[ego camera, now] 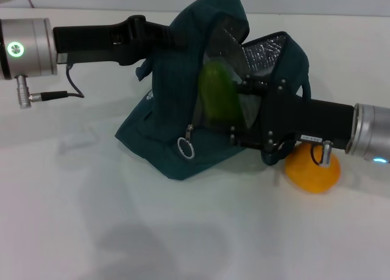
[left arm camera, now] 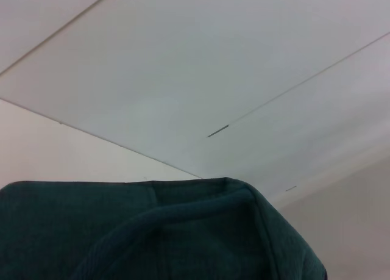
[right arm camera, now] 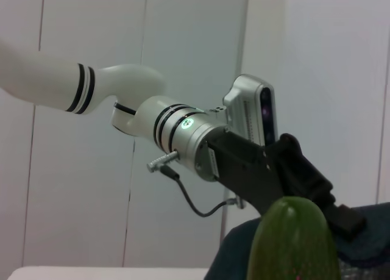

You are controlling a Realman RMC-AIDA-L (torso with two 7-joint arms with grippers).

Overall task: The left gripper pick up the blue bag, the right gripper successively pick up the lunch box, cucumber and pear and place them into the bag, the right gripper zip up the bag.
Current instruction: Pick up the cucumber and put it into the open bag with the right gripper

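While the left gripper point(ego camera: 159, 35) pinches the top edge of the blue bag point(ego camera: 164, 130) and holds its mouth up off the table point(ego camera: 73, 231), the right gripper point(ego camera: 239, 107) reaches into that mouth, open around the cucumber point(ego camera: 219, 96). The cucumber sits in the bag's opening, against the silver lining point(ego camera: 259, 48), no longer gripped. By my reading this is the second placement. No lunch box is visible outside the bag, so it is probably already inside, though the pictures do not show it. The pear point(ego camera: 314, 167), an orange-yellow fruit, lies on the table just beside the bag, under the right arm. Pear and zipping remain; the zip pull ring point(ego camera: 186, 147) hangs at the bag's front. No readable writing or brand shows.
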